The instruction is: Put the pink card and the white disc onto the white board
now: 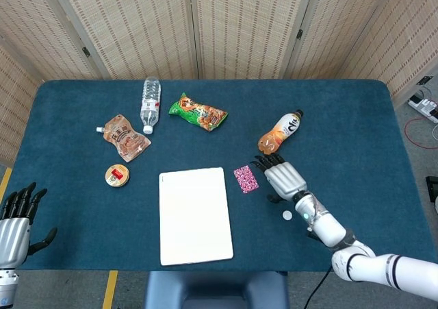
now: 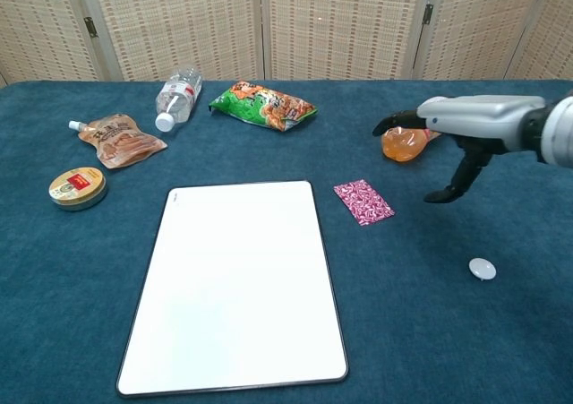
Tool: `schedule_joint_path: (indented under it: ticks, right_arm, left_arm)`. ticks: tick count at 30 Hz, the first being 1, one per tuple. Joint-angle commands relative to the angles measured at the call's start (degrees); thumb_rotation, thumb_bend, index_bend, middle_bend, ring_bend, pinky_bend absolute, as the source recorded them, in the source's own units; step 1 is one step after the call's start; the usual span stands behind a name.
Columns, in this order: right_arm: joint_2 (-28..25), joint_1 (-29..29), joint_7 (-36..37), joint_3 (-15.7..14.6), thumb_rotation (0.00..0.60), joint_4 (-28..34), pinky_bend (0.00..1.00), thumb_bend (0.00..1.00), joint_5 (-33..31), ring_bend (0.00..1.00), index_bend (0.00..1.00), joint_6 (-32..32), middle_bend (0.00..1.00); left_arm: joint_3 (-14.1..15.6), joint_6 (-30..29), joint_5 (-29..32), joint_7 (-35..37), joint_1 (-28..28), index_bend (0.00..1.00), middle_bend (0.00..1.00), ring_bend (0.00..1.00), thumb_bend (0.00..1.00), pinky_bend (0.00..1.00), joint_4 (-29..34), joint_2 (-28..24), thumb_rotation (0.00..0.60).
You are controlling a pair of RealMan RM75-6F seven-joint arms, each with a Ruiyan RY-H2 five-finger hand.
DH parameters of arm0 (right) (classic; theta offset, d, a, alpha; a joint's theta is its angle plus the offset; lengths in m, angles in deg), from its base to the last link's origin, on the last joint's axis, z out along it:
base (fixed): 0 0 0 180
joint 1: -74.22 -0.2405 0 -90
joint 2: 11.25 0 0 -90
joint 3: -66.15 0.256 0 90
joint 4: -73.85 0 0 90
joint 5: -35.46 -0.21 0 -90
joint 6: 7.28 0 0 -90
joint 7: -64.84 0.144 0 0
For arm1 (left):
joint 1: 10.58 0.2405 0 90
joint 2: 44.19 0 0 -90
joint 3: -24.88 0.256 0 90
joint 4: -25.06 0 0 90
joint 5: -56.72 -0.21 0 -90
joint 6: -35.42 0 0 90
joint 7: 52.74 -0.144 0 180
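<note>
the right hand (image 1: pixel 282 178) hovers with fingers (image 2: pixel 391 120) spread and holding nothing, just beside the pink card (image 1: pixel 246 179), which lies flat on the desk (image 1: pixel 342 117) next to the white board (image 1: pixel 195 215). the white disc (image 2: pixel 482 268) sits apart, toward the near edge. only the head view shows the left hand (image 1: pixel 15 223), released and empty, at the near left corner. the card is patterned, the disc small and glossy.

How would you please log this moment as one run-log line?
right hand: open, near card, not touching | left hand: open, idle | card, disc: off board
</note>
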Motion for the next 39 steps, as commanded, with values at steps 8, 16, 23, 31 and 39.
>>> schedule_joint_path:
  ticks: [8, 16, 23, 31, 39]
  right_arm:
    - [9.54, -12.85, -11.54, -3.29, 0.600, -9.13, 0.00, 0.29, -21.65, 0.05, 0.03, 1.81, 0.04]
    - [12.39, -17.71, -14.42, -5.93, 0.600, -12.48, 0.00, 0.29, -29.06, 0.04, 0.07, 0.94, 0.04]
    - [13.70, -19.59, -14.43, -7.28, 0.600, -14.34, 0.00, 0.29, -31.32, 0.04, 0.12, 0.63, 0.04]
    - [14.22, -20.64, -13.53, -8.21, 0.600, -15.40, 0.00, 0.28, -32.05, 0.04, 0.13, 0.33, 0.04]
    - [14.70, -21.13, -12.88, -9.03, 0.600, -15.75, 0.00, 0.29, -31.93, 0.04, 0.16, -0.18, 0.05]
  left_arm:
    - [-0.03, 0.04, -0.08, 0.20, 0.09, 0.13, 0.03, 0.06, 0.32, 0.00, -0.19, -0.02, 0.600]
    - [0.10, 0.25, -0.14, 0.67, 0.20, 0.13, 0.03, 0.06, 0.32, 0.00, -0.66, 0.08, 0.600]
    - [0.08, 0.17, -0.07, 1.01, 0.39, 0.13, 0.03, 0.06, 0.32, 0.00, -0.79, -0.14, 0.600]
    - [0.03, 0.21, -0.16, 0.92, 0.39, 0.13, 0.03, 0.06, 0.32, 0.00, -0.65, -0.13, 0.600]
    - [0.05, 0.39, -0.06, 0.92, 0.42, 0.13, 0.03, 0.06, 0.32, 0.00, -0.75, -0.12, 0.600]
